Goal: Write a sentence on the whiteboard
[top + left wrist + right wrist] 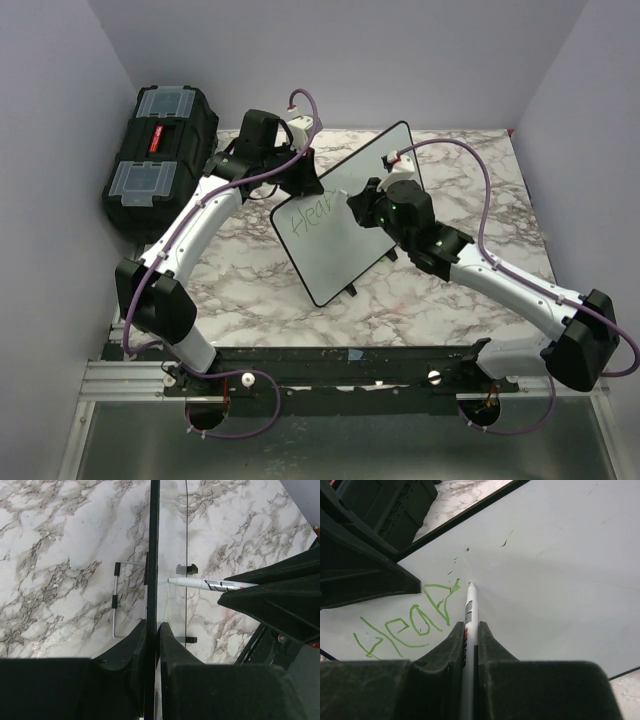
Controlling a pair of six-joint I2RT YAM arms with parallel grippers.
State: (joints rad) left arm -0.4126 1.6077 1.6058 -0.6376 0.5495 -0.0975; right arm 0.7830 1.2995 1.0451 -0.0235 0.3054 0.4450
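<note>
On grey-veined white marble tabletop, tilted mid-table — flat white black-edged whiteboard, edge clamped in closed left gripper. Closed right gripper pinching slim white marker pen — tip at board beside green handwritten letters.

White arm links, black joints, purple cables; right hand black, angular.
</note>
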